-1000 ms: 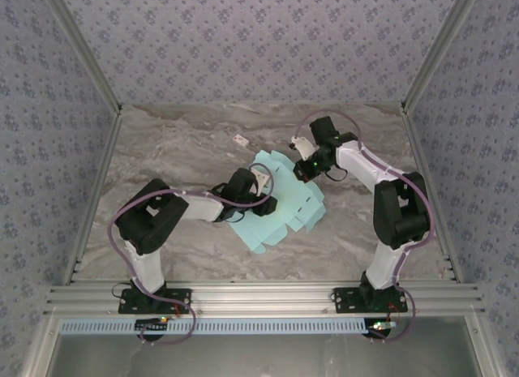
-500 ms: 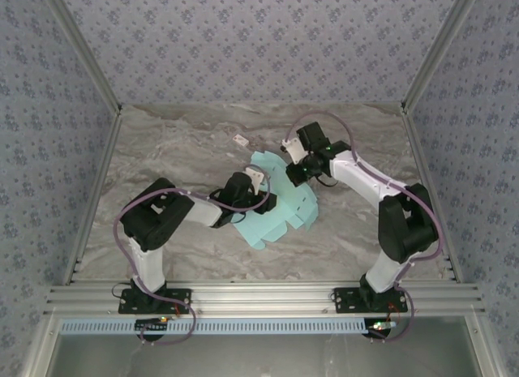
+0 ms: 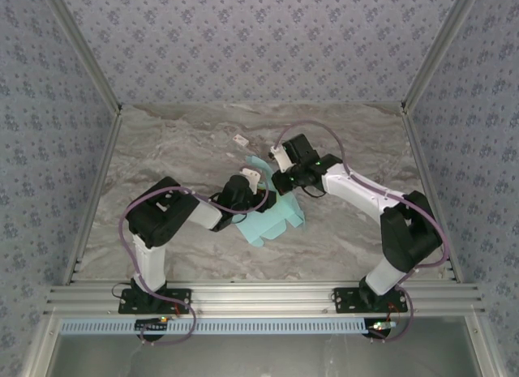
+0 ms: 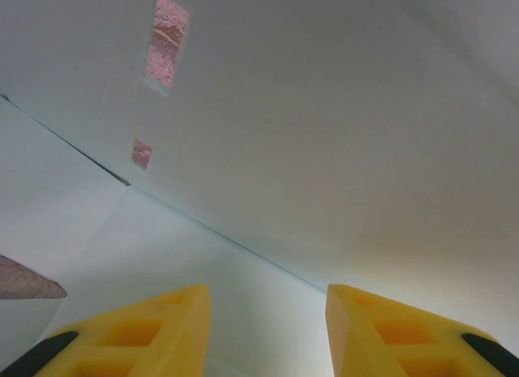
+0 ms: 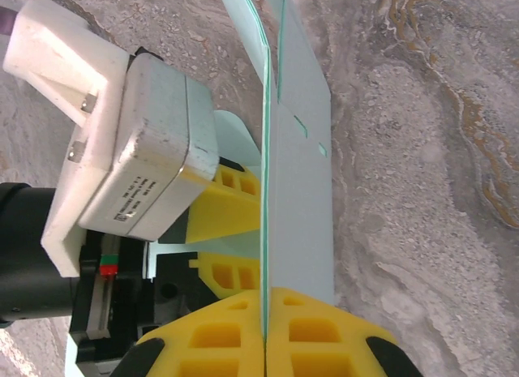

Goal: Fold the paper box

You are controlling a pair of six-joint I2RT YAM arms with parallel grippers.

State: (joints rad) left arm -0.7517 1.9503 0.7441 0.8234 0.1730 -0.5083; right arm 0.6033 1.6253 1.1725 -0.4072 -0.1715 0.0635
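Note:
The paper box (image 3: 269,218) is a pale blue die-cut card sheet in the middle of the marble table, with one part lifted upright. My right gripper (image 3: 280,181) is shut on the raised flap's edge; in the right wrist view the card (image 5: 300,190) runs edge-on straight into the closed yellow jaws (image 5: 265,302). My left gripper (image 3: 250,185) rests over the flat part of the sheet, left of the fold. In the left wrist view its yellow fingers (image 4: 266,300) stand apart over the card (image 4: 324,134), where a crease (image 4: 219,235) and two small slits show.
A tiny white tag (image 3: 240,139) lies on the table behind the sheet. The left gripper's fingers (image 5: 231,207) and grey camera housing (image 5: 138,142) sit close against the raised flap. Patterned walls enclose the table on three sides.
My right gripper has swung left toward the left gripper, carrying the sheet's right side up and over. The sheet looks narrower from above. The left gripper has barely moved.

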